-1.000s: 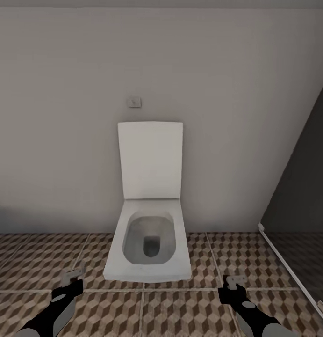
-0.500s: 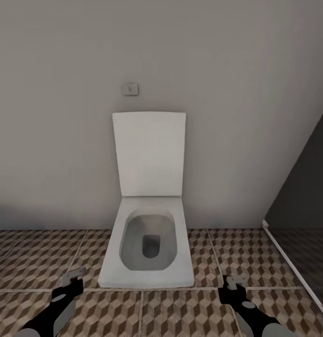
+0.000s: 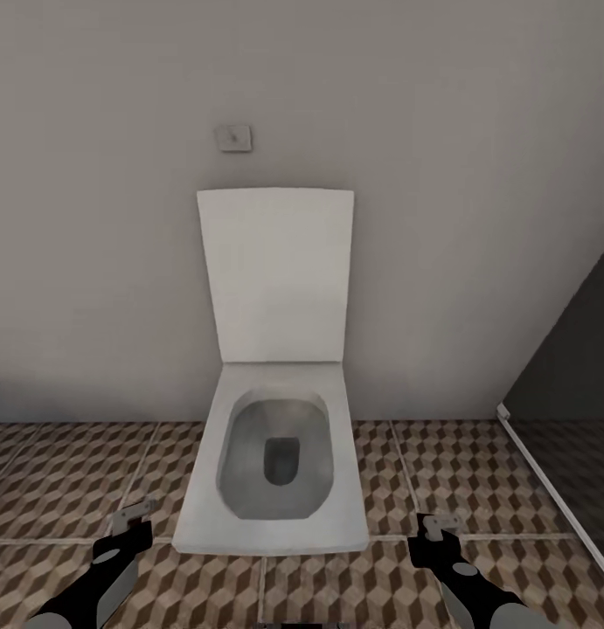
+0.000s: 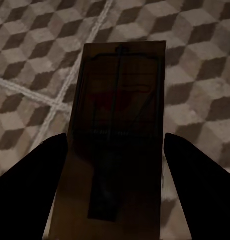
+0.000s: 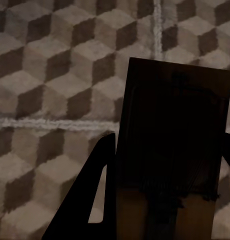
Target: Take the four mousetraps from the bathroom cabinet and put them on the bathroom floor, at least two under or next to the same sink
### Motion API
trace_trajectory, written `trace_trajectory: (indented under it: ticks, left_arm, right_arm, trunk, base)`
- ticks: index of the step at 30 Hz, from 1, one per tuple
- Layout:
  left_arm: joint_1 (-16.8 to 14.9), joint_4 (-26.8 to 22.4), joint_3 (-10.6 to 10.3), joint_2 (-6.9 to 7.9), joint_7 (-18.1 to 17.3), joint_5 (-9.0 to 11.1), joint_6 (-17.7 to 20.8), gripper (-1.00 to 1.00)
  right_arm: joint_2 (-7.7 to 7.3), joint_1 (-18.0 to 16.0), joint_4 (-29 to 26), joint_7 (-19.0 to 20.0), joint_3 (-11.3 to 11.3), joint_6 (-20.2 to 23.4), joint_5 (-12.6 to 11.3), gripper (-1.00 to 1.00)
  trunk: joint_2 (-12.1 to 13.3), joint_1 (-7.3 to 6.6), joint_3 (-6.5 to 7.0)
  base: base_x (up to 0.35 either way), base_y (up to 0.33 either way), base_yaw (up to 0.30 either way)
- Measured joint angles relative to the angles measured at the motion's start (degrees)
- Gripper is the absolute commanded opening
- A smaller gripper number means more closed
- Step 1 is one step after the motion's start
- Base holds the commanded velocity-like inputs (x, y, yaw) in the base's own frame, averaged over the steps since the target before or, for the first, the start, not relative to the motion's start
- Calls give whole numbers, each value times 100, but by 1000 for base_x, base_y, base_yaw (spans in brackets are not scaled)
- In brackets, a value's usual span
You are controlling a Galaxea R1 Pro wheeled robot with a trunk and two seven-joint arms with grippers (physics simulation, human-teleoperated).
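- Two grippers sit at the near edge of the head view, the left gripper [image 3: 131, 521] at the near left and the right gripper [image 3: 441, 528] at the near right, both low over the bathroom floor [image 3: 65, 480].
- In the left wrist view, one mousetrap [image 4: 117, 135] lies flat between the dark fingers [image 4: 35, 175], a wooden board with a dark wire bar and a red mark on it; the fingers are closed against its two long sides, so the left gripper holds it.
- In the right wrist view, a second mousetrap [image 5: 172, 150] is clamped the same way, its board in deep shadow, with a dark finger [image 5: 92, 200] pressed to one side; the right gripper grips it.
- Under both traps the tiles carry the brown, beige and white cube print, crossed by pale grout lines [image 5: 50, 122].
- Between the two arms and a little farther off stands the white toilet [image 3: 271, 472], its bowl open and its rectangular lid [image 3: 277, 275] upright against the wall.
- On the grey wall [image 3: 459, 175] above the lid, slightly left of it, is a small square flush plate [image 3: 234, 138].
- At the far right a dark glass panel [image 3: 572, 384] with a pale bottom rail runs toward the wall.
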Motion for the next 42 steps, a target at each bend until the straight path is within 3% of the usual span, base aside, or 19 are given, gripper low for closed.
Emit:
trace_trajectory:
  ticks: [4, 10, 14, 33, 38, 42]
  left_arm:
    - [0, -3, 14, 6, 1, 0, 0, -100]
    - [0, -1, 285, 7, -1, -5, 0, -100]
    - [0, 0, 357, 0, -6, -8, 0, -100]
    - [0, -5, 346, -59, -12, -17, 0, -100]
    - [-1, -6, 327, -72, -56, -8, 30, -100]
    - [-1, -10, 313, -69, -67, -5, 47, -100]
  right_arm:
    - [0, 0, -2, 0, 3, 0, 0, -100]
    - [0, 0, 1, 0, 3, 0, 0, -100]
    - [0, 0, -2, 0, 2, 0, 6, -100]
    - [0, 0, -15, 0, 4, -18, 0, -100]
    - [0, -1, -78, 0, -10, -18, 0, -100]
    - [-2, -1, -461, 0, -20, -17, -3, -100]
  trunk:
    - [-5, 10, -89]
    - [-13, 26, -222]
    - [-19, 36, -310]
    - [-44, 85, -732]
    - [-45, 85, -732]
    - [-45, 85, -732]
  base:
    - [3, 0, 0]
    - [0, 0, 0]
    - [0, 0, 0]
    - [27, 48, 0]
    - [1, 2, 0]
    - [0, 0, 0]
